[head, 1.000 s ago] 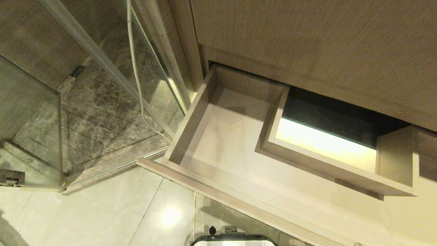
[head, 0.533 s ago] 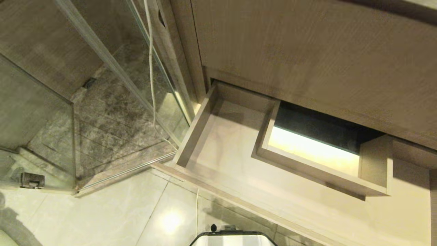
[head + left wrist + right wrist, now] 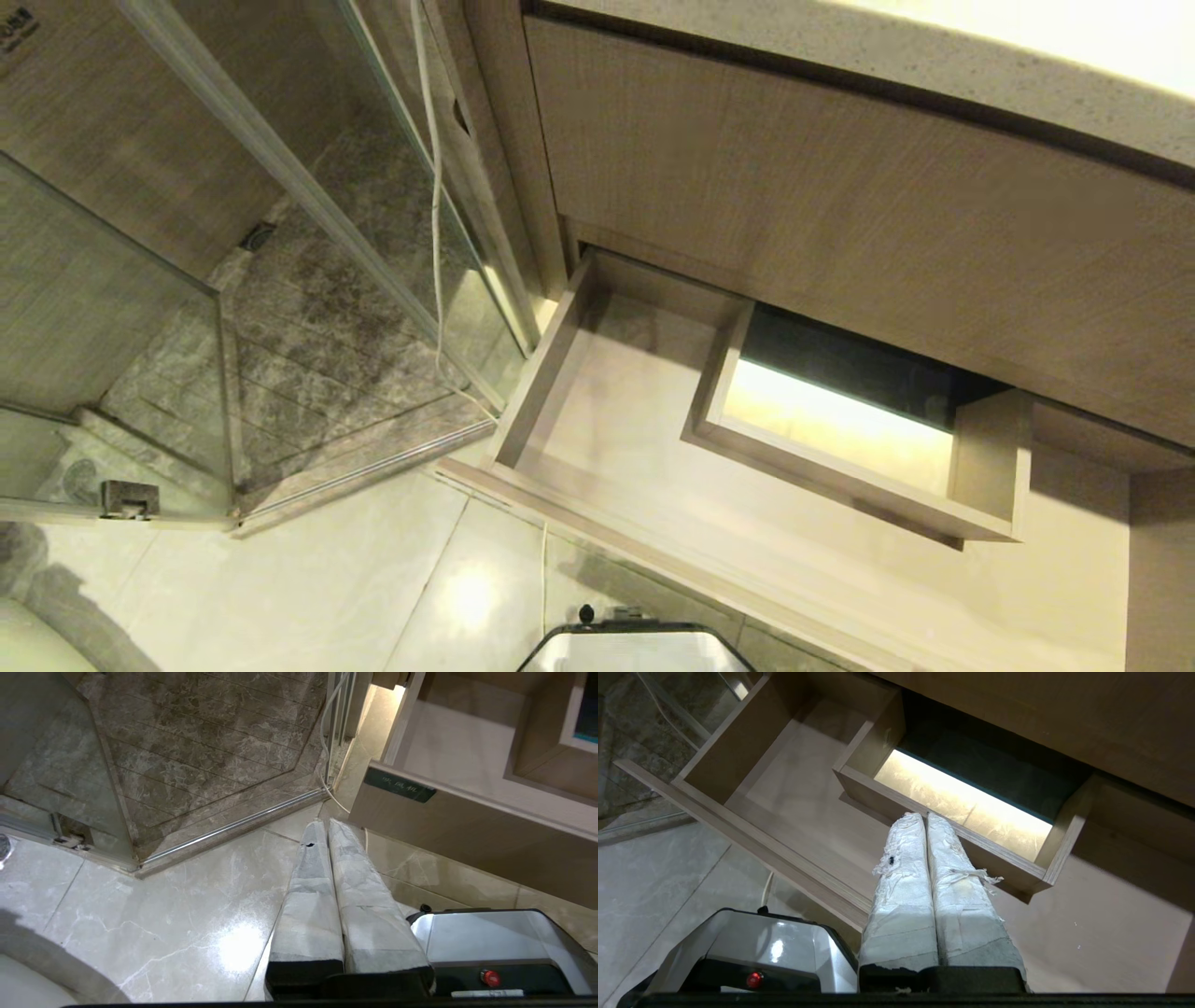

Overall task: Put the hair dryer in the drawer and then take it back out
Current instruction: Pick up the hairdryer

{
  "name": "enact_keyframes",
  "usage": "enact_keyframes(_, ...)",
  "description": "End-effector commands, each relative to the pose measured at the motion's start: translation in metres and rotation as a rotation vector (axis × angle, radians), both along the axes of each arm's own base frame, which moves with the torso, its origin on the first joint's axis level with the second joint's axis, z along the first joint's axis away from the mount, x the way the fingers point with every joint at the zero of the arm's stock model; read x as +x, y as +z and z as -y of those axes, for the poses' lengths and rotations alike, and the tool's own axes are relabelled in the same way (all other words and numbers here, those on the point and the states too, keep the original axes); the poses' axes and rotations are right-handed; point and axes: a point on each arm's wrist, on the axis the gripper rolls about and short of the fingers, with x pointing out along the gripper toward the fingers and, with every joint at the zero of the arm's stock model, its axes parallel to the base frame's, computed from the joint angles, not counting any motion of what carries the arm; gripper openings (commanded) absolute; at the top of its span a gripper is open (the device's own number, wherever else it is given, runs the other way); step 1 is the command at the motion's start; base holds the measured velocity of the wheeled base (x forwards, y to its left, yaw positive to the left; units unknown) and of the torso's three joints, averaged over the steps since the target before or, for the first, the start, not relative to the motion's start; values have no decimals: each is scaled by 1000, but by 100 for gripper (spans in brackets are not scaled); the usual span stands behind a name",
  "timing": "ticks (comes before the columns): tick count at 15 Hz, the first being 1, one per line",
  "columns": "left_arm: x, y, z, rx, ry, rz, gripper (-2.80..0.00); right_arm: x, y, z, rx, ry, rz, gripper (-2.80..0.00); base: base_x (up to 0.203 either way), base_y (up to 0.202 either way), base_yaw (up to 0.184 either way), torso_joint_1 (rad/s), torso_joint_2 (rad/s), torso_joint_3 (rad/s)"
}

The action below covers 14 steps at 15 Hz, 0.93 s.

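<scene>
Both grippers were pressed shut with nothing in them. Left gripper (image 3: 327,823) hung over the pale floor tiles (image 3: 154,919), its taped fingers (image 3: 308,896) pressed flat together, pointing toward the corner of the drawer front. Right gripper (image 3: 925,816) was the same deal, frayed tape on the fingers (image 3: 962,896), hanging above the open drawer (image 3: 597,411) near the front wall of the boxed cut-out (image 3: 840,471).

Closest to the robot, its own base (image 3: 635,649) poked in at the bottom of the head view. Past that, the drawer was pulled right out, and what I could see of the inside was just bare board around that cut-out, which had a lit patch and dark space behind it. Hair dryer wasn't visible in any of the views, so I couldn't say where it was.

Further back, the tall wood panel (image 3: 840,205) sat above the drawer with the countertop edge (image 3: 934,65) over it. Off to the robot's left was the glass shower enclosure (image 3: 299,215) with a white cord (image 3: 434,233) trailing down beside it.
</scene>
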Motion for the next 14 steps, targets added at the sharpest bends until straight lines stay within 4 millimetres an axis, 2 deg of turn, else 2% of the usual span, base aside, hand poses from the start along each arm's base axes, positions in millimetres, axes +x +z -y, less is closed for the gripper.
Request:
enact_keyframes(1, 0, 0, 0, 0, 0, -1, -280, 0, -12, 0, 1, 1, 0, -280, 0, 0, 0, 289, -533, -256)
enact_keyframes(14, 0, 0, 0, 0, 0, -1, -280, 0, -12, 0, 1, 1, 2, -280, 0, 0, 0, 293, -563, -271)
